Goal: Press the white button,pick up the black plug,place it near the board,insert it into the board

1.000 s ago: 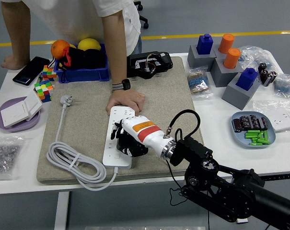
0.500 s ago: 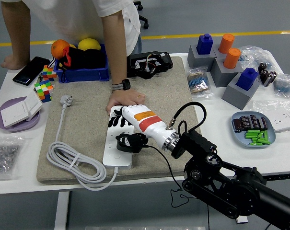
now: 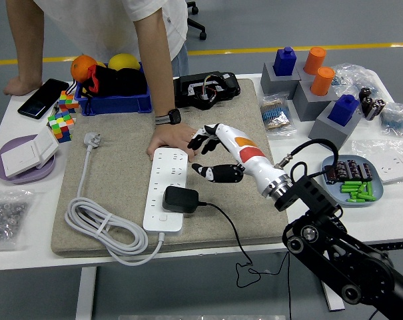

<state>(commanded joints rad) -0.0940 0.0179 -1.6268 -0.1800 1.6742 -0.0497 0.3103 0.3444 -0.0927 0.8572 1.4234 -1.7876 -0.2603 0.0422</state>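
A: What lies at the left?

B: A coiled white cable (image 3: 101,227) on the mat (image 3: 114,180), as before. Its board (image 3: 166,189) has not shifted either.

A: And the plug?

B: The plug (image 3: 180,199) now sits alone on the board's near end, beside the button (image 3: 162,217), its black cord (image 3: 231,237) trailing off toward the table's near edge. Half a second ago the right hand was already open at it there; a second ago the hand covered it.

A: Is it pushed fully in?

B: I cannot tell from this view.

A: Where is the right hand now?

B: The right hand (image 3: 214,152) has let go and pulled back to the right and farther up the mat. It hangs over the mat just right of the board's far end, fingers spread, thumb apart from them, holding nothing.

A: The person?

B: The person's hand (image 3: 172,139) presses flat on the board's far end, the same as earlier, close to the robot's fingertips. I cannot tell whether they touch.

A: The left arm?

B: Not in the picture.
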